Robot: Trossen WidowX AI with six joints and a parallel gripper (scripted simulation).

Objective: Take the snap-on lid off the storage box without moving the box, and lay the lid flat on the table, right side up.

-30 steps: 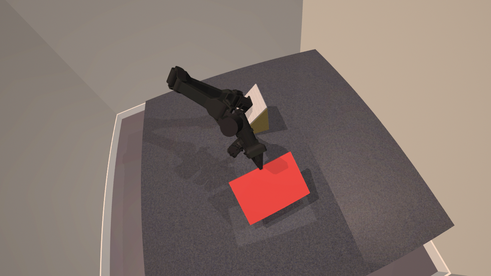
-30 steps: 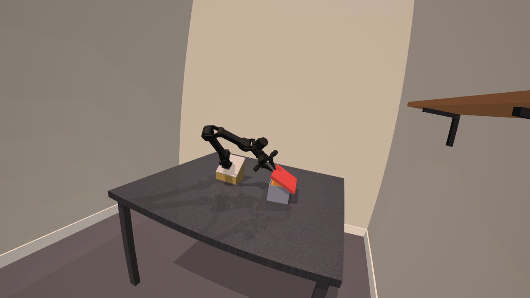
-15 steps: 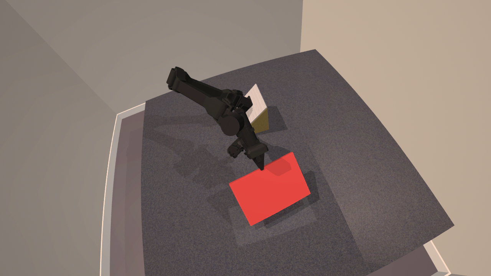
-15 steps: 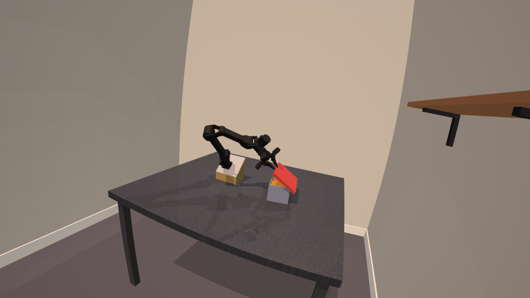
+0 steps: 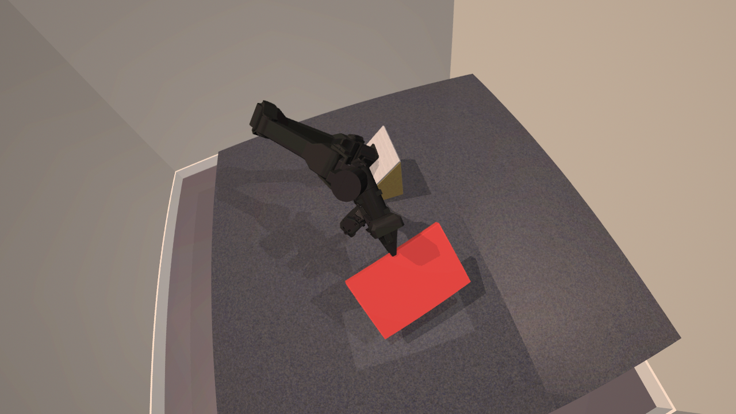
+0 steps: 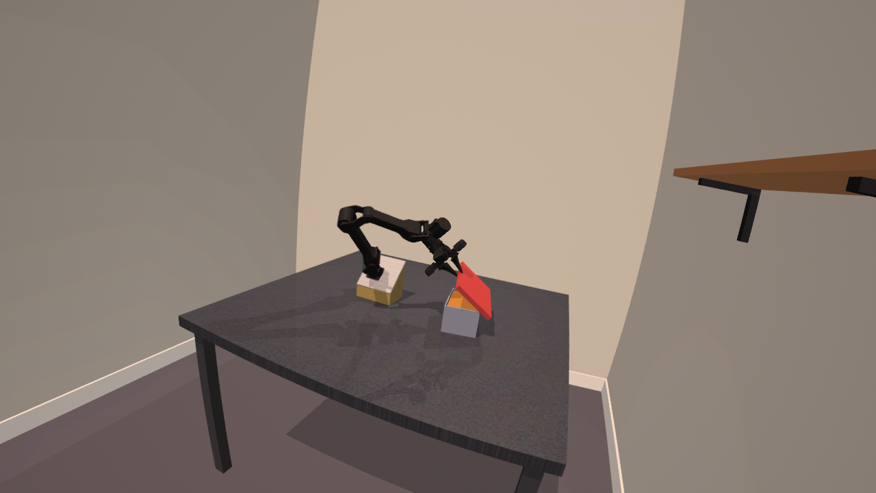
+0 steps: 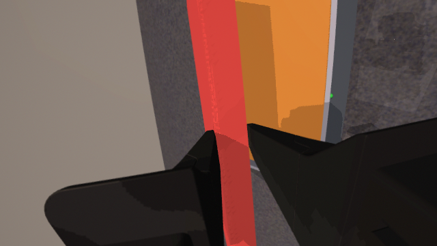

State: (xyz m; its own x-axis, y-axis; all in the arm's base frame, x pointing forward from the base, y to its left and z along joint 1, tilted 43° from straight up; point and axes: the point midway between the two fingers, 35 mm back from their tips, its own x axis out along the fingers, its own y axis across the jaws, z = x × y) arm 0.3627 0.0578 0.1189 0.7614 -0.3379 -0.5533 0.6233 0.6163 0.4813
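The red lid (image 5: 409, 280) is tilted up steeply over the grey storage box (image 6: 460, 318); its raised edge is toward the arm and its far edge rests low on the box. My gripper (image 5: 393, 251) is shut on the lid's raised edge, also seen in the exterior view (image 6: 459, 267). In the wrist view the two black fingers clamp the red lid (image 7: 222, 85) edge-on. The box's orange inside (image 7: 293, 68) is open to view beside it, with the grey rim (image 7: 332, 68) at the right.
A tan block with a slanted white top (image 5: 387, 162) stands under the arm, at its base. A brown wall shelf (image 6: 790, 174) hangs high at the right, away from the table. The dark table (image 6: 391, 355) has open surface around the box.
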